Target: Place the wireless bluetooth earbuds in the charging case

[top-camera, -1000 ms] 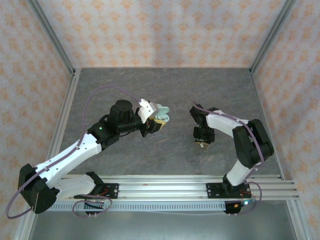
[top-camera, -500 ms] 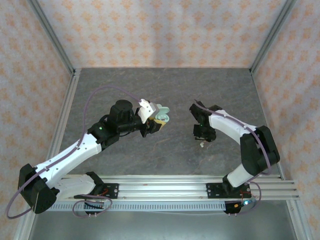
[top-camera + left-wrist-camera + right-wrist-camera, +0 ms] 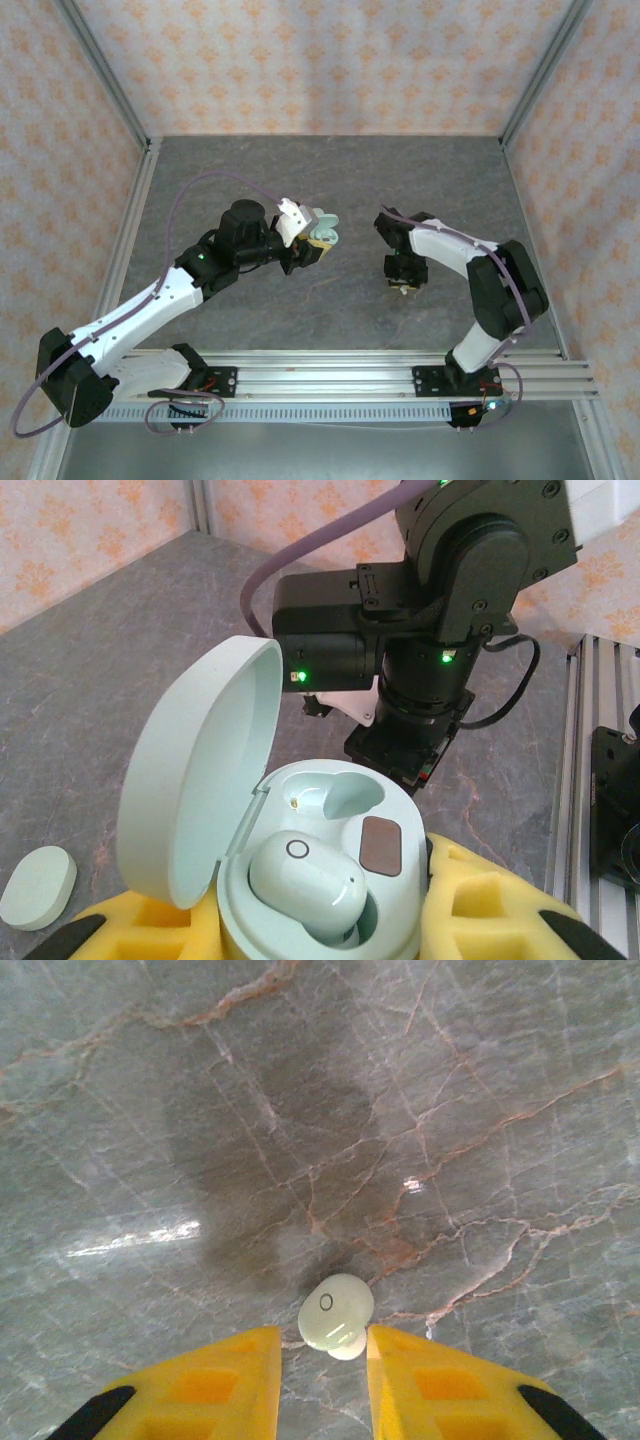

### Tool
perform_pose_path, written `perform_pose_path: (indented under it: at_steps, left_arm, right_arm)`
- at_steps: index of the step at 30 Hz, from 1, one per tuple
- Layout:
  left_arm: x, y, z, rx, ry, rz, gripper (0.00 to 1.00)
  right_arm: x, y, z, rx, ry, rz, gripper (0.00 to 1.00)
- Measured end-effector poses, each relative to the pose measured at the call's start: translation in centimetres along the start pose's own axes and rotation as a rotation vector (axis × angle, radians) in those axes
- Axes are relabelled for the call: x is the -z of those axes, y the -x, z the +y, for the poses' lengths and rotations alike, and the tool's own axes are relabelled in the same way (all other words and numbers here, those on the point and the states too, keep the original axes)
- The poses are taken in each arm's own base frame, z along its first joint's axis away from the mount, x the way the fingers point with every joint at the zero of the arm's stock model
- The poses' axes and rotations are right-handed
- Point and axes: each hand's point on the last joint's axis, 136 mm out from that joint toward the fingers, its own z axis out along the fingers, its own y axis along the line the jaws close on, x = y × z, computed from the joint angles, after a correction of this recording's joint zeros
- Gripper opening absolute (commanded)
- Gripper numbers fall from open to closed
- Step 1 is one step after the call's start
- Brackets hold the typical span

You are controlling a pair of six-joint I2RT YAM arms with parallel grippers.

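one earbud [image 3: 336, 1328] looks light and slippery; pinch its broad sides. right jaws straddle it, cannot tell if gripping; left jaws clamp the charging case [image 3: 195, 780].

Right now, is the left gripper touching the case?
Touching. The left wrist view shows the open case sitting between the left gripper's yellow fingers, which press against its sides with no gap.
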Motion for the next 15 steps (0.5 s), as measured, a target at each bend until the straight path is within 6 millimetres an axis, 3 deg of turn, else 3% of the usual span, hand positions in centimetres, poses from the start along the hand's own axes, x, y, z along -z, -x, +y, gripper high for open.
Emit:
perform_pose_path:
  at_steps: [15]
  left_arm:
    - [0.00, -0.02, 0.00, 0.000, 0.000, 0.001, 0.30]
  right_arm:
    - [-1.18, 0.21, 0.02, 0.019, -0.015, 0.004, 0.18]
